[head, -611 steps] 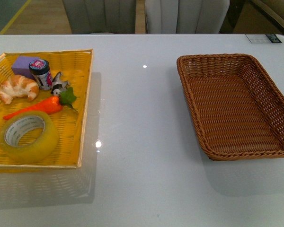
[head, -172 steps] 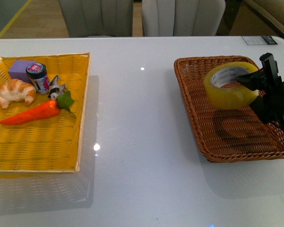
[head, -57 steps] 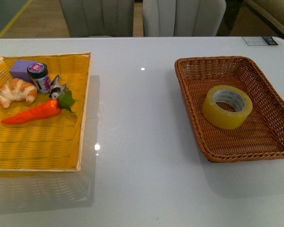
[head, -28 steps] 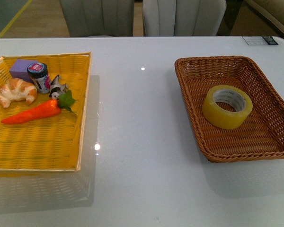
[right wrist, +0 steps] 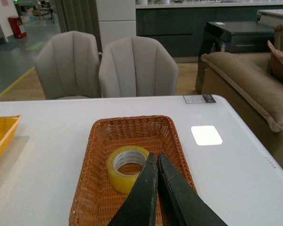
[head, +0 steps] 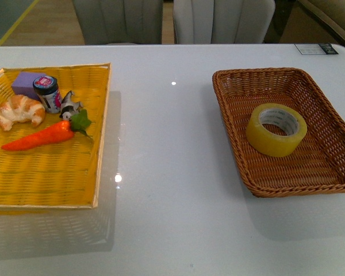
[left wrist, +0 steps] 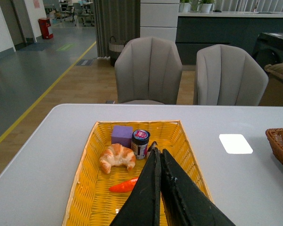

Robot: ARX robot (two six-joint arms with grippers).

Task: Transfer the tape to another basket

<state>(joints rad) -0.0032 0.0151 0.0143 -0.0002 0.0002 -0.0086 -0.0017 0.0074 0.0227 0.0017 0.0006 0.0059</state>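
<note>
The tape (head: 276,129), a yellowish roll with a white printed core, lies flat inside the dark brown wicker basket (head: 230,127) on the right of the white table. It also shows in the right wrist view (right wrist: 126,167), in the basket (right wrist: 87,179). My right gripper (right wrist: 153,154) is shut and empty, held above the basket on the near side of the tape, apart from it. My left gripper (left wrist: 156,147) is shut and empty above the yellow tray (left wrist: 89,188). Neither gripper shows in the front view.
The flat yellow woven tray (head: 52,178) on the left holds a croissant (head: 20,111), a carrot (head: 43,135), a small jar (head: 48,93), a purple block (head: 24,82) and a small figure (head: 71,106). Grey chairs (head: 218,20) stand behind the table.
Early on the tape lay in the yellow tray. Three seconds ago my right gripper held it over the brown basket. Now it rests there, and nothing has moved in the last second.
</note>
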